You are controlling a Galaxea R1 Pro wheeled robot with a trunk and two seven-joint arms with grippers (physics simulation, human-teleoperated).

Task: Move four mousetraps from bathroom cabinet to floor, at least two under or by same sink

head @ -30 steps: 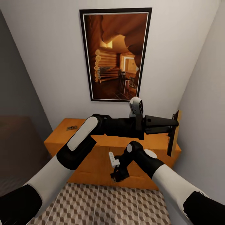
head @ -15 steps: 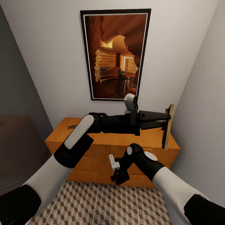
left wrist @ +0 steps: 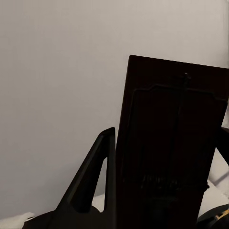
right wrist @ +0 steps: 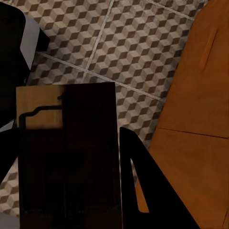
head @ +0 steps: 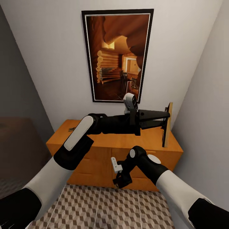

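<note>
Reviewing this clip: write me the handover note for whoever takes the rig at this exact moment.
Left gripper: shut on a mousetrap, held upright above the cabinet top.
Right gripper: shut on a second mousetrap, held low before the cabinet front, over the bathroom floor.
A small dark item, possibly a third trap, lies at the cabinet top's far left.
Done: two traps picked up.
Left: none on the floor yet; place all four.

No lettering can be read anywhere — faint marks on the mousetrap (left wrist: 171, 143) stay illegible; nothing else carries text.
</note>
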